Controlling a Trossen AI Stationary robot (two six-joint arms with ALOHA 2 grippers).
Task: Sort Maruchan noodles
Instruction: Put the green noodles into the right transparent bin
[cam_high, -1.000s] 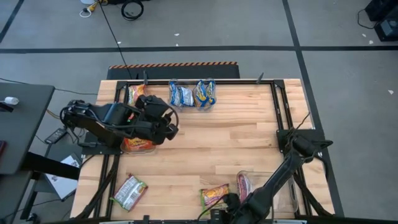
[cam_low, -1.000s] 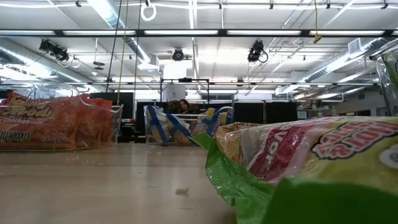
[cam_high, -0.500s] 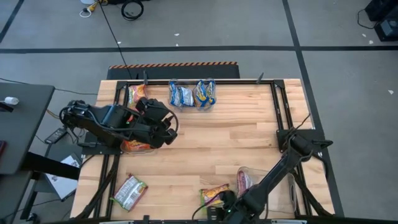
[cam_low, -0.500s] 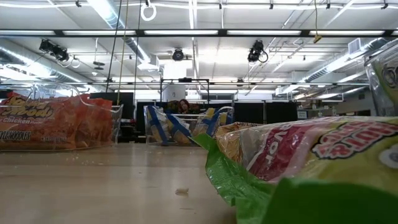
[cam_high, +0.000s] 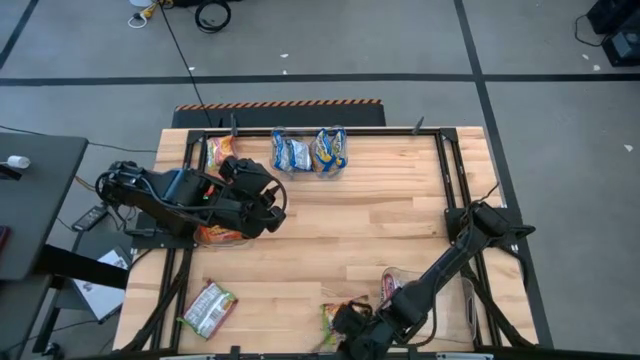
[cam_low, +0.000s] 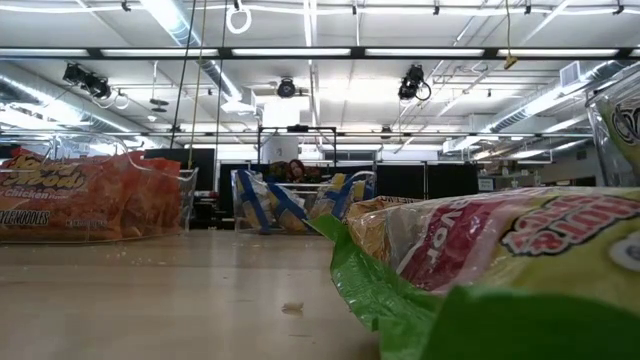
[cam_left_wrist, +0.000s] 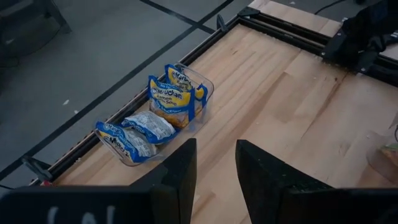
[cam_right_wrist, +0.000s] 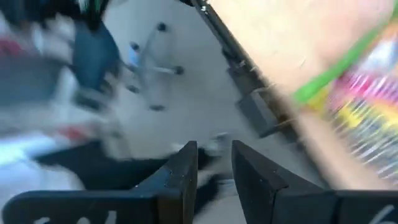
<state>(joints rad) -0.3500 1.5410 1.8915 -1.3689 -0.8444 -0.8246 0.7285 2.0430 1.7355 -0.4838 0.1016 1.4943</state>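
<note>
Maruchan noodles lie sorted in clear trays: blue-and-yellow packets (cam_high: 310, 152) (cam_left_wrist: 158, 118) at the far edge, orange ones (cam_high: 218, 236) (cam_low: 90, 195) under my left arm. One yellow-green packet (cam_high: 208, 308) lies flat near the front left. Another (cam_high: 336, 312) (cam_right_wrist: 367, 93) lies at the near edge, close in the low view (cam_low: 500, 260). My right gripper (cam_high: 346, 328) (cam_right_wrist: 214, 168) hovers open right beside it, fingers over the table's near edge. My left gripper (cam_high: 272, 206) (cam_left_wrist: 215, 168) stands open above the left side, nothing between its fingers.
A clear tray (cam_high: 397, 292) with a red-and-white packet stands at the front right, beside my right arm. A black frame rail (cam_high: 445, 170) runs around the tabletop. Bare wood (cam_high: 370, 220) spans the middle. One orange packet (cam_high: 220, 150) stands at the far left.
My right gripper has moved up and toward the table's left edge along the near edge, rolling its wrist strongly, and now covers part of the yellow-green packet there. Its fingers keep the same gap.
</note>
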